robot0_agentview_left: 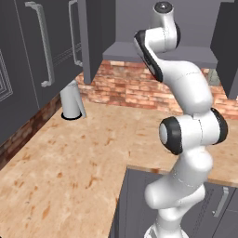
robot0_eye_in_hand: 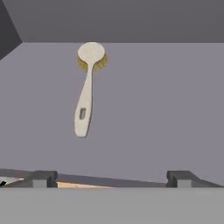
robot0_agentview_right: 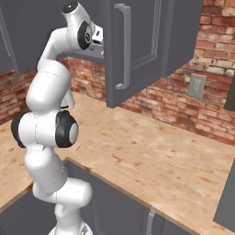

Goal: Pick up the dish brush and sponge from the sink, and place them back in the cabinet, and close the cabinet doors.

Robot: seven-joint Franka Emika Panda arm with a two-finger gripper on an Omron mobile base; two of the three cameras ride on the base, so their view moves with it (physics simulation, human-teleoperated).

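— Dish brush [robot0_eye_in_hand: 88,89] first: where does it lie?
— On the grey inner shelf of the cabinet [robot0_eye_in_hand: 166,96], flat, round head toward the back wall and handle pointing out at the hand. The hand view shows it clear of the gripper [robot0_eye_in_hand: 110,178], whose two dark fingertips [robot0_eye_in_hand: 43,178] stand wide apart with nothing between them.

— And the room around it?
— A beige speckled stone counter [robot0_agentview_left: 69,158] wraps the corner, backed by red brick wall [robot0_agentview_left: 135,90]. A silver, cone-shaped metal piece [robot0_agentview_left: 73,100] stands on a dark ring on the counter near the corner. Dark grey base cabinets [robot0_agentview_right: 114,206] run below the counter edge, and a pale outlet plate [robot0_agentview_right: 197,86] sits on the brick at the right.

— The cabinet doors?
— Open. In the right base view one door [robot0_agentview_right: 137,46] swings out toward the camera, its long silver bar handle [robot0_agentview_right: 123,46] upright; the left base view shows another door [robot0_agentview_left: 90,37] edge-on beside the opening.

— The arm [robot0_agentview_left: 186,135]?
— It rises from the base, bends at the dark elbow joint and reaches up — the hand is level with the shelf, at the cabinet's mouth.
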